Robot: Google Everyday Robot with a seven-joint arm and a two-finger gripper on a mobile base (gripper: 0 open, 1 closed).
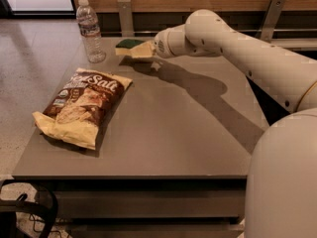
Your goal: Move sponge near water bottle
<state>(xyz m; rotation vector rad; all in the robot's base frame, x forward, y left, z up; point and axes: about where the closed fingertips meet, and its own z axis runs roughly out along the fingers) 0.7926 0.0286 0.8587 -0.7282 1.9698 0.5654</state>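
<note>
Here, the bag [81,108] lies well left of the gripper [147,51] and nearer the table's [178,138] front edge. The bottle [90,31] stands near its left. The sponge [130,44], green side up, is being released at its tip, close to the table.

cream rounded arm [257,58] (tiny dark screws), gripper [148,51] over table [173,133]
</note>
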